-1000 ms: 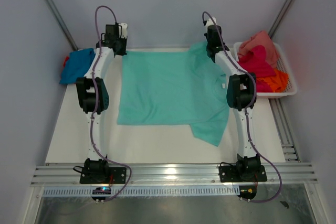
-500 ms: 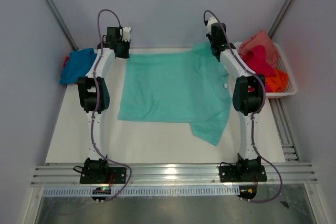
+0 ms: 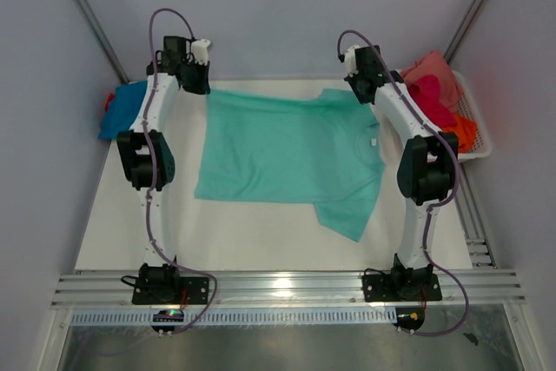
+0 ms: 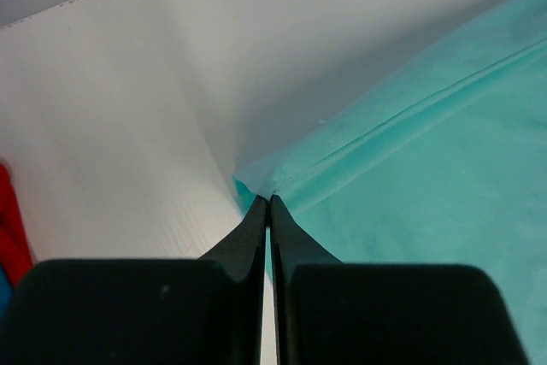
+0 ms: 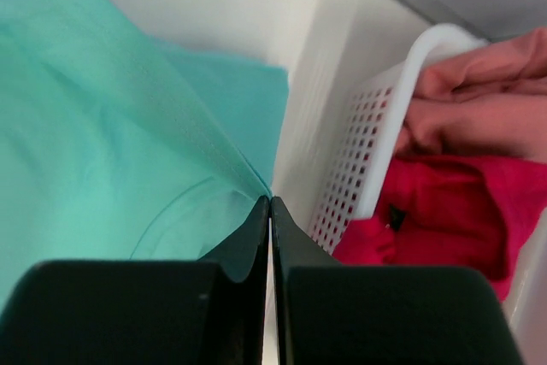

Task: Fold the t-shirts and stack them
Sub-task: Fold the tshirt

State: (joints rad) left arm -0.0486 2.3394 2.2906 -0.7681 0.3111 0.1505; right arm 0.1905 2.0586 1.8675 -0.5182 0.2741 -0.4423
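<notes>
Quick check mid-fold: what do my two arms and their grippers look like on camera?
Both the left arm and right arm have white links, bulky black joint housings and black bases. A thin mauve cable loops along each. The left gripper and right gripper have flat black fingers tapering to thin tips.

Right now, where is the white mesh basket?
In the top view the white mesh basket sits at the table's far right, just right of the right arm and the mint-teal t-shirt, with a pile of tees inside.
</notes>
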